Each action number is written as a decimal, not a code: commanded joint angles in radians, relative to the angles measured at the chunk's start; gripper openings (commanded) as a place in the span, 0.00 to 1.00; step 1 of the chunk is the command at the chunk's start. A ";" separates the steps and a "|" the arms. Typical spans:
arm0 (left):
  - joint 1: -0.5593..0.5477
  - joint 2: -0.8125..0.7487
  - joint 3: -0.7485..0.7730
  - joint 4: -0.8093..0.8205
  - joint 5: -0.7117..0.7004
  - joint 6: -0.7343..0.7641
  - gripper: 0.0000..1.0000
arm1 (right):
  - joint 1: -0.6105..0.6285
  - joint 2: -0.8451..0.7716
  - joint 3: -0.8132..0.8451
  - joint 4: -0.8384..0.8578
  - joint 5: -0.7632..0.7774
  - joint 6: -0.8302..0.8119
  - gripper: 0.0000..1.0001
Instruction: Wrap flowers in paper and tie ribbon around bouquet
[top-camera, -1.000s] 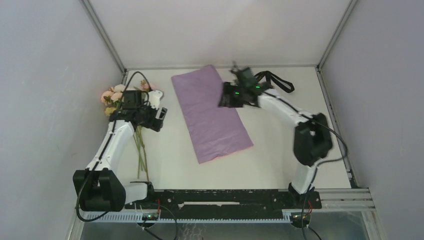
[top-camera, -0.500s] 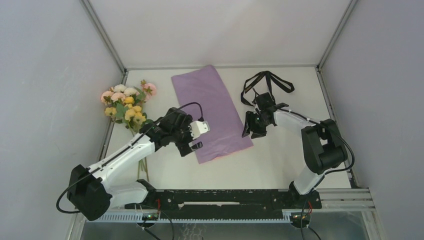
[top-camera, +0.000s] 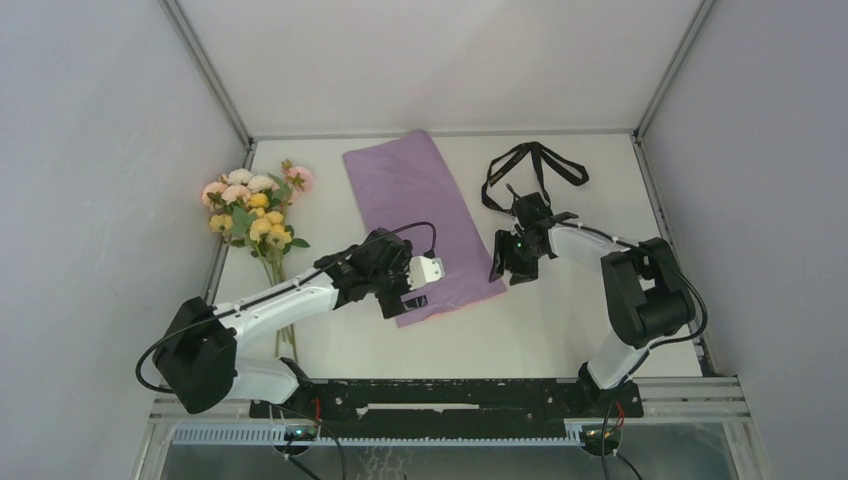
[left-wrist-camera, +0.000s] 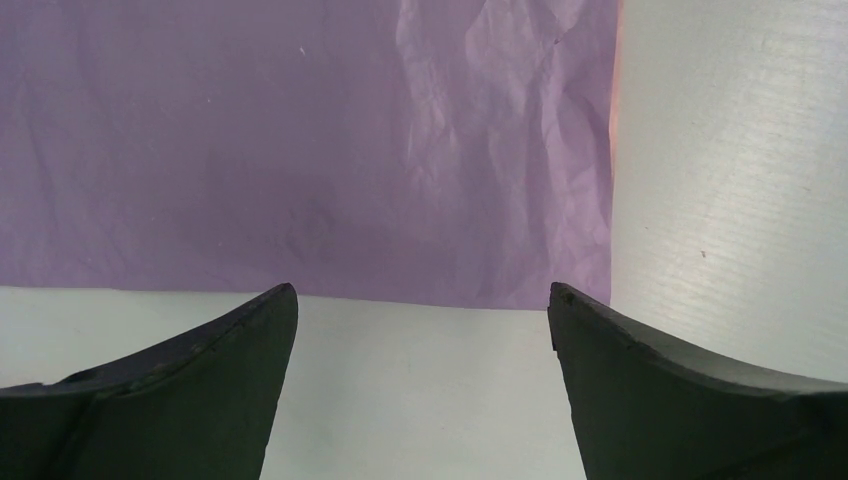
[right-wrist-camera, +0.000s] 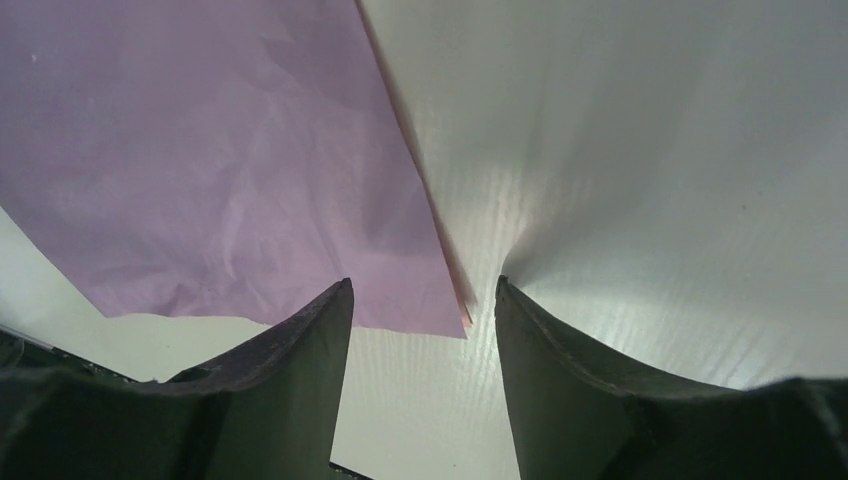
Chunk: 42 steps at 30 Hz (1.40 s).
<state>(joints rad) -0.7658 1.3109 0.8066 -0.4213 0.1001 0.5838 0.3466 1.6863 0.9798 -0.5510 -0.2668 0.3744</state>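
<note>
Fixed view high, facing down, wrist views close above the paper (top-camera: 415, 215), sharing its near end

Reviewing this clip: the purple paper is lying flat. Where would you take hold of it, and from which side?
Grip a near corner, coming in low from outside it. The paper is thin and flat on the table, so probably only an edge can be pinched. Its near right corner, with a pink rim showing, already sits between the open right gripper. The open left gripper faces the left edge.
</note>
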 joint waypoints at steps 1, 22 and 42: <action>-0.011 0.024 -0.026 0.087 -0.034 -0.002 1.00 | -0.019 -0.052 -0.036 0.010 -0.006 -0.017 0.61; -0.012 0.123 -0.087 0.191 -0.155 0.021 1.00 | 0.076 -0.073 -0.073 0.128 -0.096 0.057 0.30; -0.013 0.120 -0.096 0.194 -0.150 0.025 1.00 | 0.056 -0.062 -0.131 0.207 -0.181 0.126 0.33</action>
<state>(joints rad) -0.7723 1.4353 0.7166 -0.2508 -0.0494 0.5941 0.3996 1.6291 0.8440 -0.4202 -0.3870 0.4622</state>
